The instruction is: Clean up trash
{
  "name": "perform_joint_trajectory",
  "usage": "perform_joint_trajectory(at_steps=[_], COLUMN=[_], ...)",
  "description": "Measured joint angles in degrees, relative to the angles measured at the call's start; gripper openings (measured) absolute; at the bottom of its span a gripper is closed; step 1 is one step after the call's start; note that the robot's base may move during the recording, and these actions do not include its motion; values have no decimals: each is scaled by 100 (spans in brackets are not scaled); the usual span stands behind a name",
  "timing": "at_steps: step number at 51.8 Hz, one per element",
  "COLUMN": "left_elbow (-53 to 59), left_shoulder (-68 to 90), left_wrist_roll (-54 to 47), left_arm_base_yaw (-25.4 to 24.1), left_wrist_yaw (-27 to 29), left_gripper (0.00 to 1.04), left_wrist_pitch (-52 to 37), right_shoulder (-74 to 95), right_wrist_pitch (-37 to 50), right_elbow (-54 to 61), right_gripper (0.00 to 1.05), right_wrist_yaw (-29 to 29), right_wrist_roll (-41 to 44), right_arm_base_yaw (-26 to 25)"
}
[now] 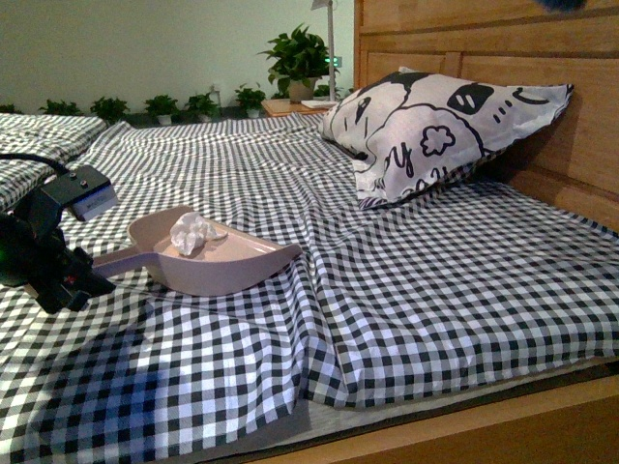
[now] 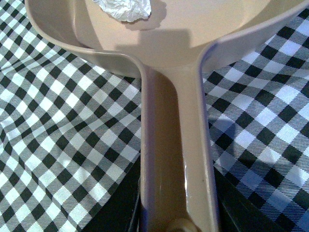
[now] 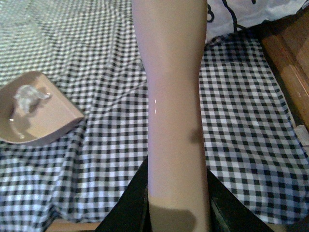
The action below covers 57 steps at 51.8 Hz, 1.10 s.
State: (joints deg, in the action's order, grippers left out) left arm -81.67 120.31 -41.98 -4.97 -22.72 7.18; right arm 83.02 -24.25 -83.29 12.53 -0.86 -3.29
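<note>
A crumpled white paper wad, the trash (image 1: 191,233) (image 2: 126,9) (image 3: 26,96), lies inside the pinkish-beige scoop (image 1: 224,261) (image 2: 193,34) (image 3: 41,121) resting on the checkered bed sheet. My left gripper (image 1: 82,271) (image 2: 176,212) is shut on the scoop handle (image 1: 121,259) (image 2: 176,145) at the front left. In the right wrist view my right gripper (image 3: 177,203) is shut on the pinkish brush handle (image 3: 174,106), held above the sheet to the right of the scoop. The right arm is out of the front view.
A white pillow with black cartoon prints (image 1: 435,130) leans on the wooden headboard (image 1: 542,58) at the back right. Potted plants (image 1: 300,58) line the far side. The bed's wooden front edge (image 1: 503,430) runs below the sheet (image 1: 455,290).
</note>
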Motion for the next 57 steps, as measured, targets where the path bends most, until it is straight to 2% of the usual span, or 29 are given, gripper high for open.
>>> perform_joint_trajectory(at_steps=[13,20,35,46,51,57], left_elbow=[0,0,0,0,0,0], left_shoulder=[0,0,0,0,0,0], left_wrist_roll=[-2,0,0,-2,0,0], left_arm_base_yaw=[0,0,0,0,0,0], left_wrist_yaw=[0,-2,0,0,0,0], left_gripper=[27,27,27,27,27,27], left_wrist_pitch=[0,0,0,0,0,0], right_shoulder=[-1681,-2645,-3628,-3825,-3858,-3886], right_wrist_pitch=[-254,-452,-667,-758,-750,-673], right_elbow=[796,1351,2059,2299,2323,2382], right_gripper=[20,20,20,20,20,20], right_wrist_yaw=[953,1784,2986,3167,3025,2675], right_wrist_roll=[-269,-448,-754,-863,-890,-1008], right_arm_base_yaw=[-909,-1733,-2973,-2959,-2745,-2243])
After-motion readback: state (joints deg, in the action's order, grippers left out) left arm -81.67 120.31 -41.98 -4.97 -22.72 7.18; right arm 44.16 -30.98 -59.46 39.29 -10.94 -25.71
